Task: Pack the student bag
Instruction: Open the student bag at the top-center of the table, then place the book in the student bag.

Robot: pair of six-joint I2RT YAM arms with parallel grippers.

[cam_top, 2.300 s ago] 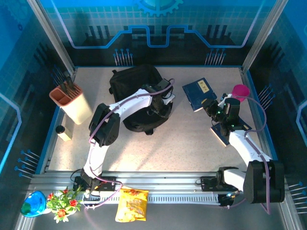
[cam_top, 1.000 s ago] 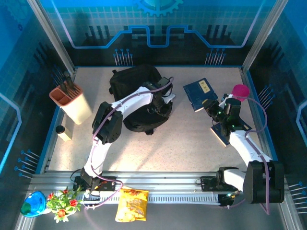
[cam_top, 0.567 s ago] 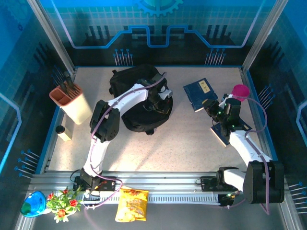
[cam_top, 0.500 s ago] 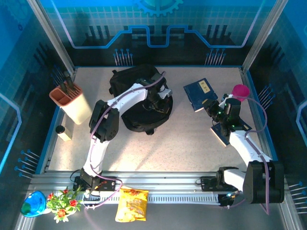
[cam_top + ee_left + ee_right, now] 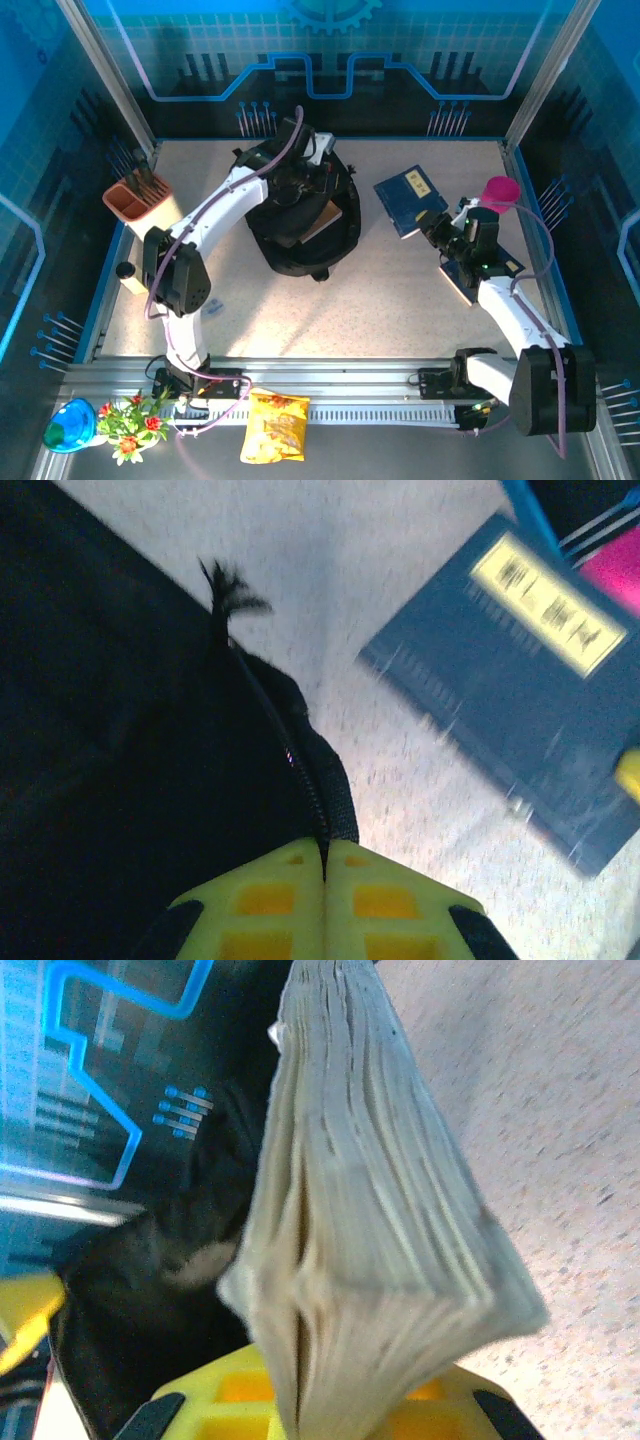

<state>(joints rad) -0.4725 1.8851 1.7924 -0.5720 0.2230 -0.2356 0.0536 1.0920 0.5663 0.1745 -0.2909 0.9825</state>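
Top cam: the student bag (image 5: 295,250) sits mid-table toward the back, with the left gripper (image 5: 303,186) holding its opening edge up. The right gripper (image 5: 438,226) has a blue book (image 5: 408,198) by one corner, near the bag's right side. Left wrist cam: yellow fingers (image 5: 270,900) pressed tight together, pinching the bag's zipper (image 5: 290,760). Right wrist cam: fingers (image 5: 228,1386) clamped on the book, page edges facing the camera.
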